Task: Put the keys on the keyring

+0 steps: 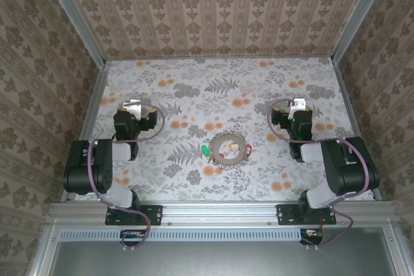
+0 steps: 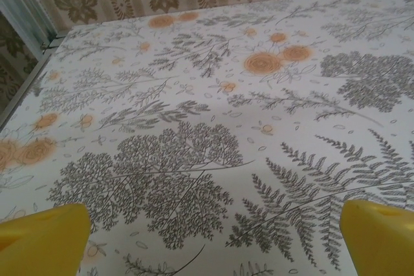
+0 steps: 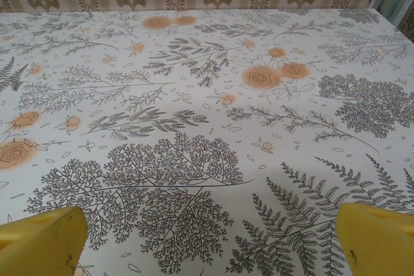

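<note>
The keyring (image 1: pixel 225 148) lies flat on the floral table (image 1: pixel 194 75), toward 6 o'clock from its centre, with a green-tagged key (image 1: pixel 204 150) at the ring's 9 o'clock and a red-tagged key (image 1: pixel 246 153) at its 3 o'clock. The left gripper (image 2: pixel 210 240), at the ring's 10 o'clock, and the right gripper (image 3: pixel 210 240), at its 2 o'clock, both have jaws spread wide, holding nothing.

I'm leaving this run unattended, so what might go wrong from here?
1. The green-tagged key and red-tagged key lie tight against the silvery beaded keyring loop. They look tiny beside the left gripper and right gripper, so a pinch may miss or snag the chain too.
2. The loop blends into the busy floral-patterned table, which could throw off aiming.
3. Both grippers flank the loop, open; reaching in together, they might collide.
</note>
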